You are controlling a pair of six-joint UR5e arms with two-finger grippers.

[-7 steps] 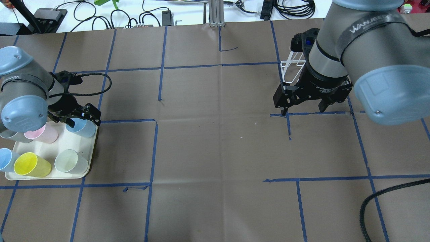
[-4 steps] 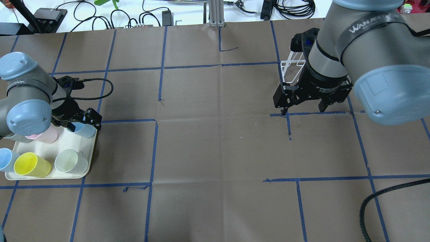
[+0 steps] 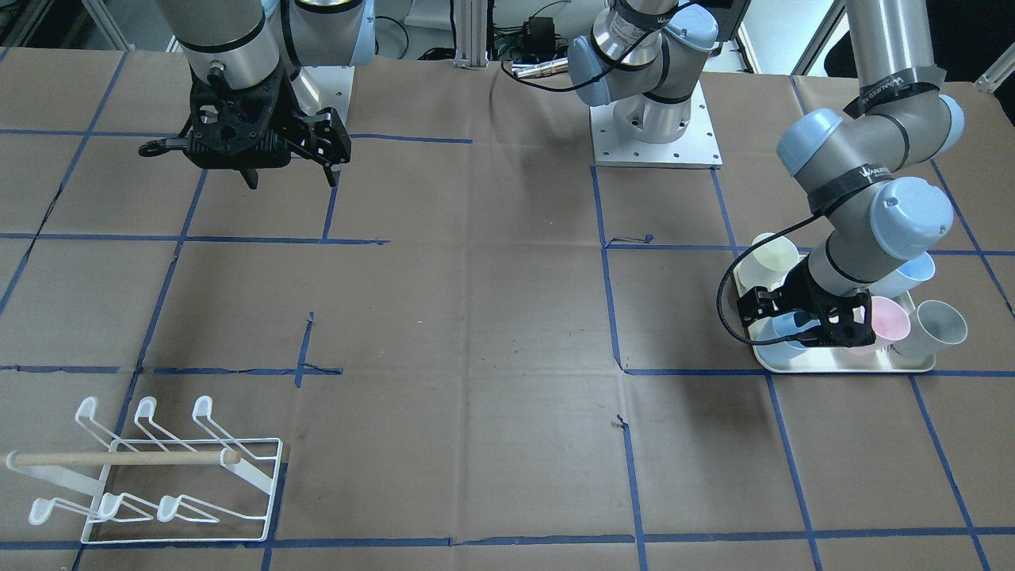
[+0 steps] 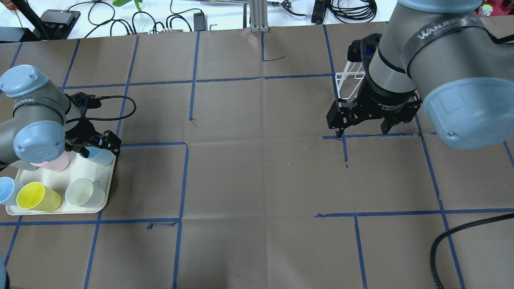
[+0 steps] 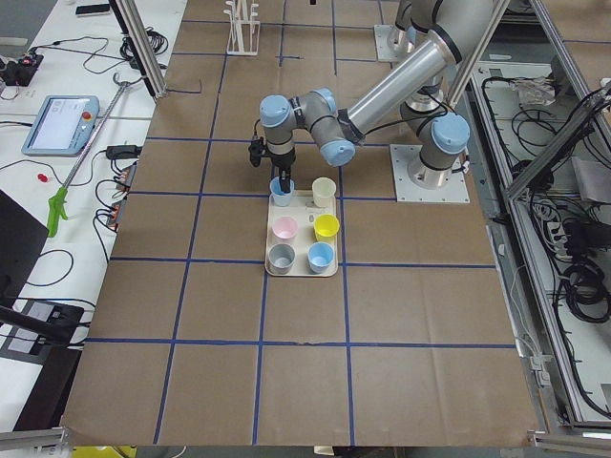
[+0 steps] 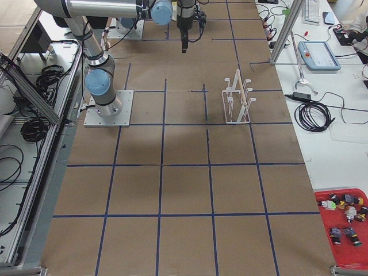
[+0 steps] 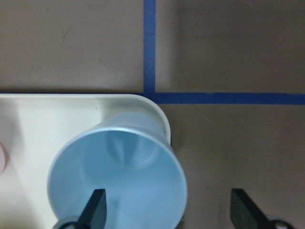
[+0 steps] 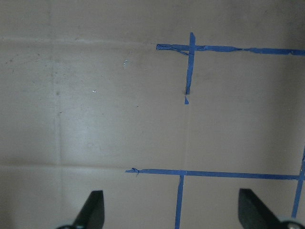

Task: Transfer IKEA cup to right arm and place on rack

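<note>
A light blue cup (image 4: 100,155) stands open end up in the far right corner of the cream tray (image 4: 82,170). My left gripper (image 4: 99,150) is open and low over it. In the left wrist view one finger (image 7: 97,206) is inside the cup (image 7: 119,171) and the other (image 7: 240,205) is outside its wall. My right gripper (image 4: 362,133) is open and empty, hovering above bare table in front of the white wire rack (image 4: 346,82). The rack (image 3: 158,476) has no cup on it.
The tray also holds a yellow cup (image 4: 38,196), a white cup (image 4: 84,192), a pink cup (image 4: 58,162), another blue cup (image 4: 7,190) and a grey one. Blue tape lines cross the brown table (image 4: 257,180).
My left arm has shifted and lowered the gripper onto the light blue cup, so its fingers now straddle the cup's wall. The right arm has not moved.
</note>
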